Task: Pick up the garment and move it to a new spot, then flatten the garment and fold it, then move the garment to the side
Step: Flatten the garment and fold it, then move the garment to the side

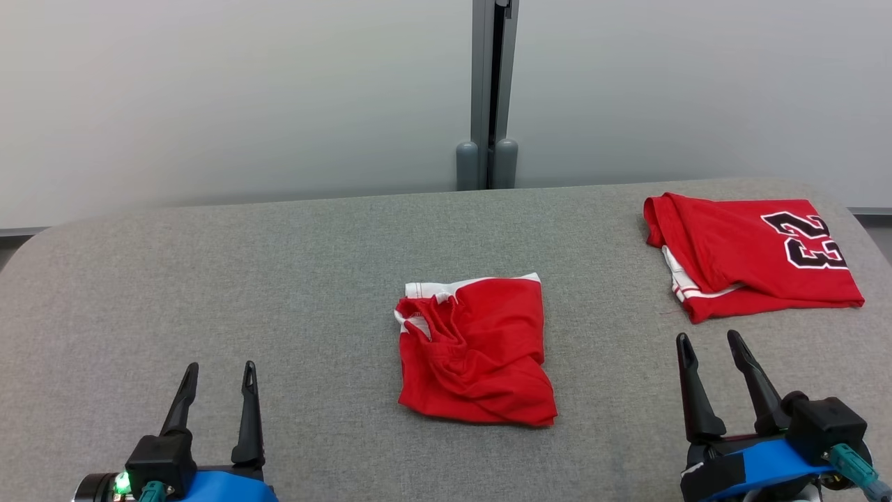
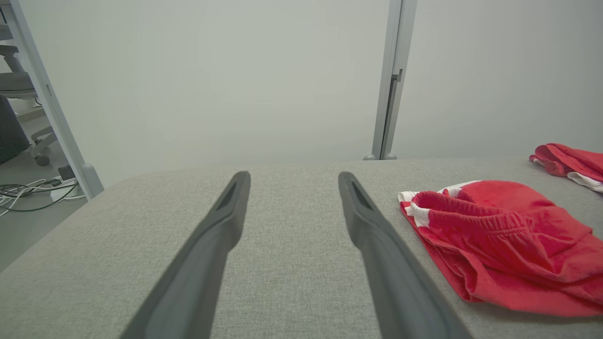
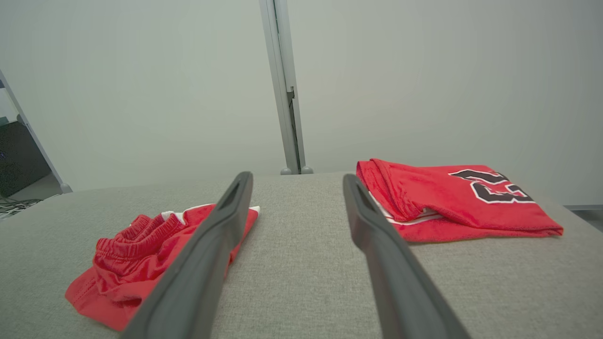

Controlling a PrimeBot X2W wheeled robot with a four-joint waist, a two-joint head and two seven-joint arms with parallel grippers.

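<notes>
Head view, from the left: the left gripper (image 1: 220, 365) hovers low over the grey table (image 1: 244, 265), jaws apart with nothing between them; ahead of those jaws and off to their right, roughly midway to the other pair, lies the garment, a pair of red shorts (image 1: 481, 355), bunched into a rough square and touched by neither gripper; further right the right gripper (image 1: 709, 337) hangs with its jaws likewise spread and empty; beyond its fingertips and slightly right sits a red jersey (image 1: 752, 254), apparently already folded and set aside.

By my reading the first step, the pickup, is not yet begun. The next move calls for one or both arms to swing inward, drop with jaws wide, and pinch a raised fold or edge.

The shorts' gathered waistband (image 1: 435, 310) sits at the far corner on the left gripper's side, opening toward that side; the bundle is nearly square, its slightly longer axis running away from the jaws, with the wrinkled legs nearest the robot.
</notes>
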